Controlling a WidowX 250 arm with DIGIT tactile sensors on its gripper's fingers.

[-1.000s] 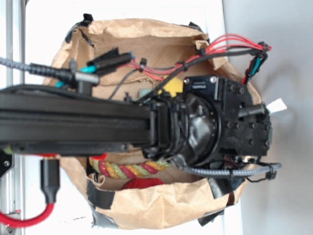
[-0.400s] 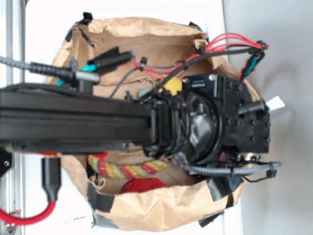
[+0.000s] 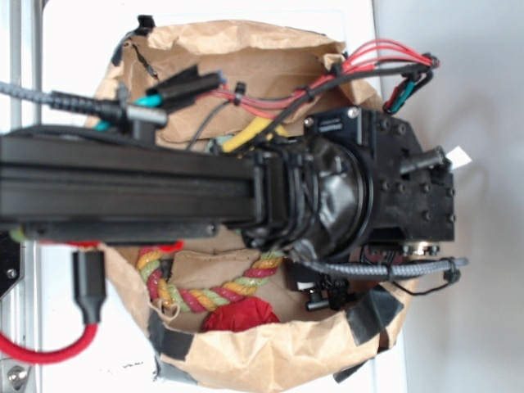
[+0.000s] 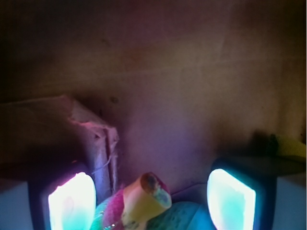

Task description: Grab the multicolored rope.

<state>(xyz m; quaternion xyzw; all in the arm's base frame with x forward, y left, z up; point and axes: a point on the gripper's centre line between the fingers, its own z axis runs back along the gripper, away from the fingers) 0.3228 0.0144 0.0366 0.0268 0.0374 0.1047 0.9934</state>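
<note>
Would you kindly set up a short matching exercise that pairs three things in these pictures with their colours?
Things:
1. rope
2. ball
3. bag

Colours:
A. brown
B. red, yellow and green
C. plain red

Pairs: 1-B, 2-C, 3-A

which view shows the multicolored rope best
The exterior view: the multicolored rope curves in red, yellow and green strands across the paper bag, though the arm hides its ends. The wrist view shows only a blurry end between the glowing fingers.
</note>
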